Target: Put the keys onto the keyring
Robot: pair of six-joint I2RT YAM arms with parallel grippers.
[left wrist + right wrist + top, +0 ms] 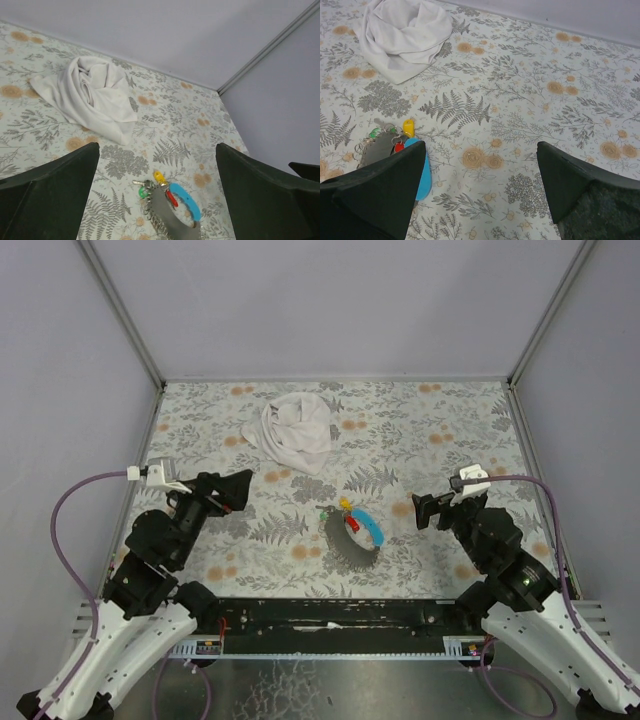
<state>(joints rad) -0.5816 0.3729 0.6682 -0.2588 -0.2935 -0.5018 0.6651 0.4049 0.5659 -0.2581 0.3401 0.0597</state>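
**Top external view.** The white cloth (298,430) lies crumpled on the far part of the table (450,420) and serves as the reference. The keyring (352,540) lies flat on the near side of the white cloth, toward the arm bases and slightly to the robot's right of it, well apart from it. The keys (347,510) sit bunched at the end of the keyring that faces the white cloth. The left end effector (238,492) hangs on the near left of the white cloth, jaws apart, holding nothing. The right end effector (428,508) hangs on the near right, also spread and empty. Both point inward at the keyring without touching it. This flanking pose probably leaves either arm free to approach.

**Left wrist view.** The two dark fingers (55,195) frame the picture, spread wide with nothing between them. The white cloth shows upper left; the keys lie below and to the right of it. Green, yellow and red heads fan out from one spot, touching the grey strap (162,215) and the light-blue piece (187,202). A thin run of metal links borders the grey strap.

**Right wrist view.** The fingers stand wide apart, clear of everything. The white cloth fills the upper left. The keys lie below it, partly hidden by the left-hand finger; the yellow head is clearest.

**Assessment.** The tight cluster suggests the keys may be threaded on the keyring. The ring itself is too small to confirm this.
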